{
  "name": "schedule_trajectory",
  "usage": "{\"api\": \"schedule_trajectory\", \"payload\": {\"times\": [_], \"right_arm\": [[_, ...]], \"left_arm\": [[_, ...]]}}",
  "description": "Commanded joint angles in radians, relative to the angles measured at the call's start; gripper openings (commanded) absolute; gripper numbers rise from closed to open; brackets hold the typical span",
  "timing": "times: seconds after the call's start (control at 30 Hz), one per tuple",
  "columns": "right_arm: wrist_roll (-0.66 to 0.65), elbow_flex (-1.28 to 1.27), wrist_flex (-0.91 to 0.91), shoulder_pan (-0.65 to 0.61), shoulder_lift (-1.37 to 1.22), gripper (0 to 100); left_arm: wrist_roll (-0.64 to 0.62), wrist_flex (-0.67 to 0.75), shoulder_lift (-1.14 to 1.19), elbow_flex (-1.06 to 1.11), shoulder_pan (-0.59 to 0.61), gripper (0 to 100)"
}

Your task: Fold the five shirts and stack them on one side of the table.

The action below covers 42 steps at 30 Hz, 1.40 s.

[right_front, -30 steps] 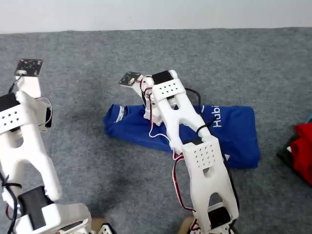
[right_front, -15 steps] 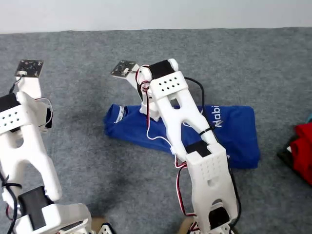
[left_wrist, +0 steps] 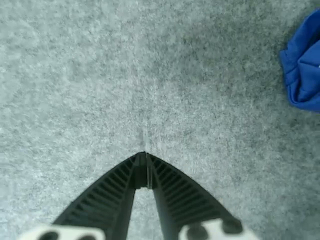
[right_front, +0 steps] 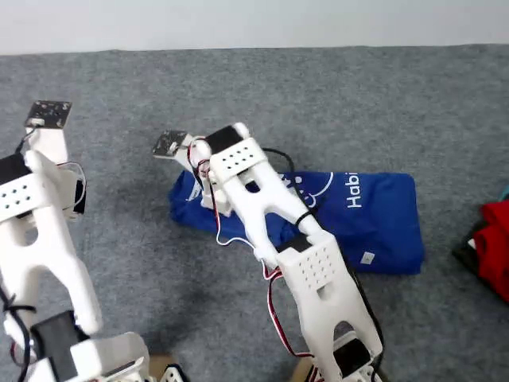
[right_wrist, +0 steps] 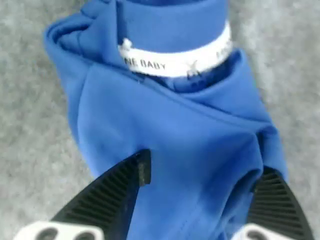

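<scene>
Progress: judged early. 1 blue cotton shirt (right_front: 374, 215) is folded lengthwise into long band, mid-bench on grey carpeted bench (right_front: 159, 278). Cross-fold and stacking are judged still to be done. Red fabric heap (right_front: 497, 247) is seen at bench edge, fold state not told.

Orientation: long axis is laid across bench, slightly slanted, with collar end toward left arm and hem end toward red heap.

Right pincer (right_wrist: 202, 175): jaws apart, held over collar end.

Left pincer (left_wrist: 146, 160): jaws together, nothing held, over bare bench near shirt.

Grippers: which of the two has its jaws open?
The right gripper: its jaws are spread over the blue shirt, while the left gripper has shut jaws above the grey table.
</scene>
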State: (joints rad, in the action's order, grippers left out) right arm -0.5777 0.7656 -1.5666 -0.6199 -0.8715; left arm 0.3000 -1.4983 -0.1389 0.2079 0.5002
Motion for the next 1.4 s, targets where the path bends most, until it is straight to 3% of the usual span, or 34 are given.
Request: {"api": "schedule_trajectory", "payload": {"times": [0.0,0.3,0.47,0.93,1.37], "right_arm": [[0.005,0.011,-0.01,-0.022,-0.004,32.9],[0.009,0.011,-0.145,-0.194,-0.016,32.9],[0.011,0.012,-0.173,-0.222,-0.013,32.9],[0.003,0.173,-0.174,-0.053,0.154,32.9],[0.002,0.178,-0.165,0.104,-0.042,32.9]], "left_arm": [[-0.003,-0.006,-0.092,-0.008,-0.003,0],[-0.003,0.023,-0.114,-0.002,-0.006,0],[-0.003,0.023,-0.114,-0.002,-0.005,0],[-0.002,0.049,-0.112,-0.002,-0.003,0],[-0.002,0.051,-0.112,-0.002,-0.005,0]]}}
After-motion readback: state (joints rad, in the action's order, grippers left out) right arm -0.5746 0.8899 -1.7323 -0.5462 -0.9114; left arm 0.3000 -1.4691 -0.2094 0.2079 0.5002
